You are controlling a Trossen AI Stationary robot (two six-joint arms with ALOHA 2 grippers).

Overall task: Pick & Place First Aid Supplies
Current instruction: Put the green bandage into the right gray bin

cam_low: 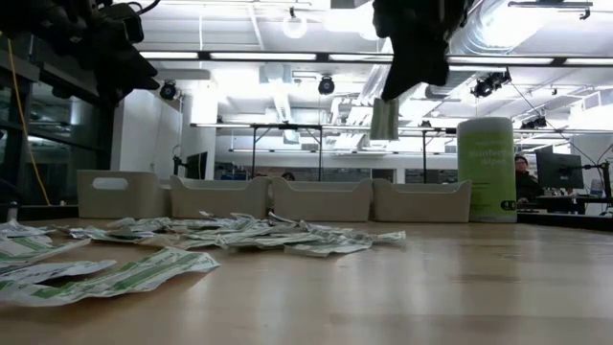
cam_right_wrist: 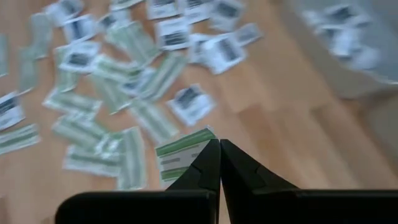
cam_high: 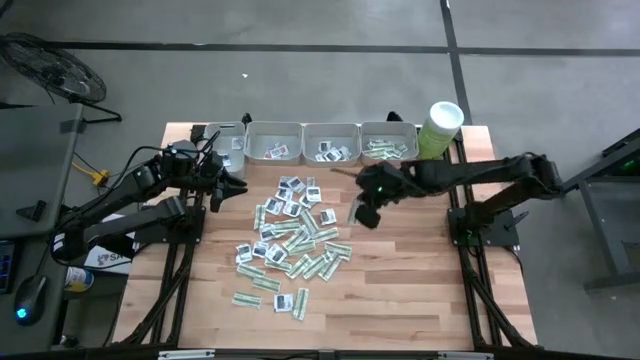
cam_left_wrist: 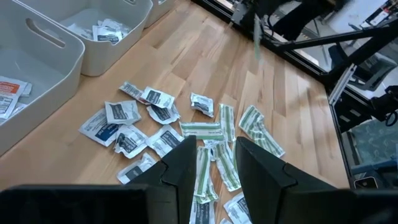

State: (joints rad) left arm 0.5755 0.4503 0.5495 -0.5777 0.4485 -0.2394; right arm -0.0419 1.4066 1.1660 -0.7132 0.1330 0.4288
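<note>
High view: my right gripper [cam_high: 358, 208], right of centre, is clamped on a green-white strip [cam_high: 352, 209] above the scattered sachets [cam_high: 290, 240]; my left gripper [cam_high: 228, 190] hovers centre-left, fingers apart.

Low view: the strip [cam_low: 384, 119] hangs top-centre.

Right wrist view: the strip [cam_right_wrist: 181, 154] is pinched, bottom-centre.

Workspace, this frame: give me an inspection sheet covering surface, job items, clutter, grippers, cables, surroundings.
Surface: pale wooden table, bare along the near edge.
Job's things: small flat green-white and white sachets heaped mid-table; more lie in the four grey plastic trays at the far edge.
Clutter: tall pale green tub with white lid beside the trays.
Grippers: right gripper shut on one green-white strip, raised above the table; left gripper part open, empty, left of the pile.
Cables: a yellow cable hangs at the low view's left.
Surroundings: concrete floor, floor fan, seated person behind.
</note>
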